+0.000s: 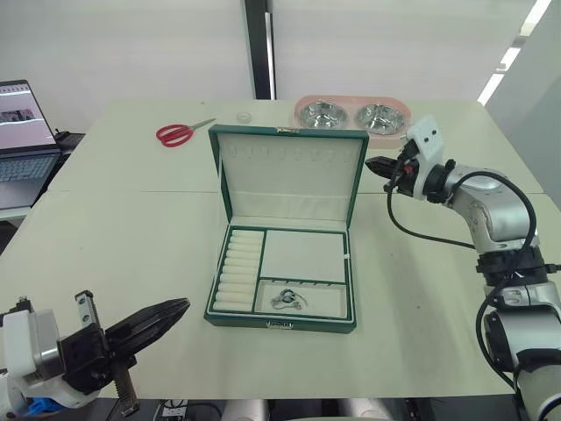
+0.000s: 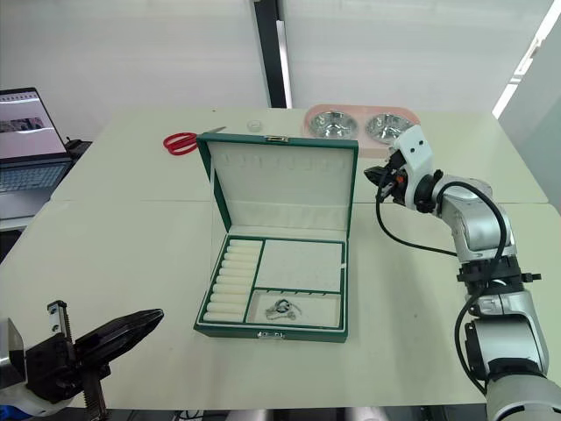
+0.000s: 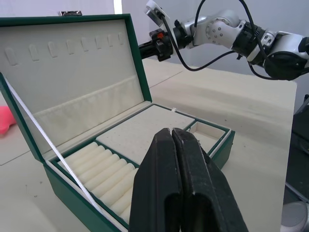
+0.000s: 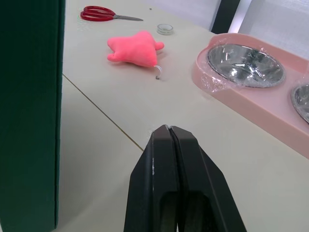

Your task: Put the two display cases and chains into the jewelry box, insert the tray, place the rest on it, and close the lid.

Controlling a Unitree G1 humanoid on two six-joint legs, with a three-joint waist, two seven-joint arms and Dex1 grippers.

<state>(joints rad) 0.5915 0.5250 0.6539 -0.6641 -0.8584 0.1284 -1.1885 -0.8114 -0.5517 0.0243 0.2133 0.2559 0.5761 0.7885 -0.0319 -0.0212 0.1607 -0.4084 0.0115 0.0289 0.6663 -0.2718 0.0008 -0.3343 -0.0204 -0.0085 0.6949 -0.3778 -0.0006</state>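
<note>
both pincers closed; tray (image 1: 282, 279) sits in jewelry box (image 1: 216, 303).

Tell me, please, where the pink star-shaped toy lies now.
The pink toy lies on the table behind the raised lid, between the red scissors and the pink pet bowl, seen in the right wrist view.

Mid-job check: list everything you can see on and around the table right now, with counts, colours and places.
jewelry box: 1, dark green, table centre, lid up
tray: 1, cream-lined, seated in box
chains: small silver cluster, tray's front compartment
scissors: 1, red-handled, behind box toward the left
pet bowl: 1, pink double, far edge
pink toy: 1, behind lid
small clear round container: 1, near scissors
laptop: 1, open, off table, left
left gripper: shut, front left
right gripper: shut, beside lid
</note>
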